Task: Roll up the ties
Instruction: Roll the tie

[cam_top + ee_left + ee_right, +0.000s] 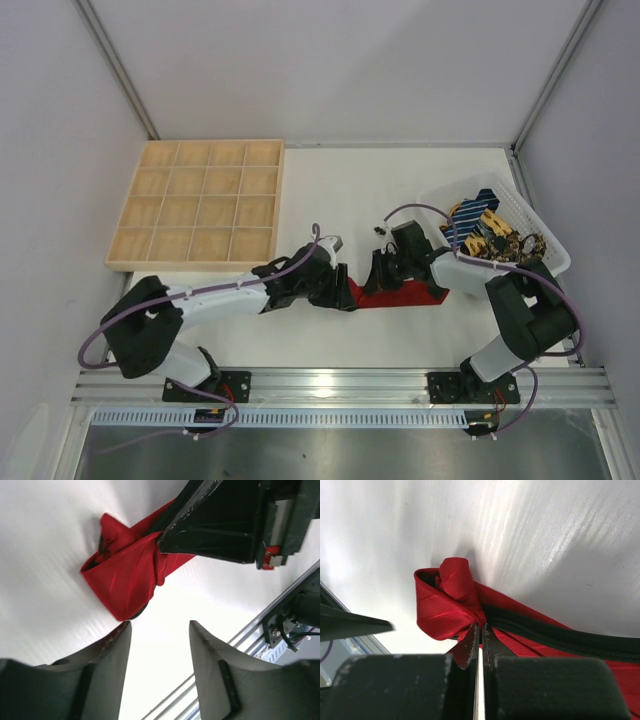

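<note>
A red tie (408,295) lies on the white table between my two arms, its left end wound into a loose roll (127,572). My right gripper (481,628) is shut, and its tips pinch the fabric just beside the roll (445,602). From above, the right gripper (379,276) comes down onto the tie's left part. My left gripper (159,627) is open with nothing between its fingers. Its left fingertip is just short of the roll's lower edge. In the top view the left gripper (343,290) sits at the tie's left end.
A white basket (452,272) at the right holds several more ties (488,228), navy striped, yellow and speckled. A wooden tray (196,206) with many compartments stands at the back left. The metal rail (340,380) runs along the table's near edge.
</note>
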Robot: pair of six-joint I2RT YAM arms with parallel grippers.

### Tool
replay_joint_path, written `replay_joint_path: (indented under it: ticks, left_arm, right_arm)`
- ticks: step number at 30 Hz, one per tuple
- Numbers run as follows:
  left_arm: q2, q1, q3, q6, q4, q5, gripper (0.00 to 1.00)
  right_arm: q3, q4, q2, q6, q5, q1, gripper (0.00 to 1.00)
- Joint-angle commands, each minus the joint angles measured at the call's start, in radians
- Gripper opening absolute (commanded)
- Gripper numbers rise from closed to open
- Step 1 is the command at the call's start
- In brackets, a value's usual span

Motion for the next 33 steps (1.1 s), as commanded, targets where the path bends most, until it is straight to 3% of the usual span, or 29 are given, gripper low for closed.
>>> replay_joint_path:
  ticks: [1,7,24,31,33]
  left_arm:
    - [-0.089,0.027,-0.048,-0.036,-0.031,-0.020,0.57]
    - [-0.091,0.081,-0.137,-0.120,0.021,0.008,0.66]
    - [-0.020,0.087,-0.152,-0.175,0.205,0.054,0.68]
    - [0.028,0.083,-0.182,-0.200,0.240,0.080,0.59]
    - [0.043,0.083,-0.180,-0.194,0.228,0.079,0.50]
  right_arm:
    - [0.030,-0.030,0.021,-0.043,0.018,-0.002,0.00]
    - [0.026,-0.016,0.050,-0.052,0.004,-0.002,0.00]
    - [0.042,-0.036,0.013,-0.048,-0.013,-0.002,0.01]
    - [0.084,-0.064,0.010,-0.026,-0.017,-0.004,0.07]
    - [0.090,-0.067,0.013,-0.022,-0.023,-0.004,0.08]
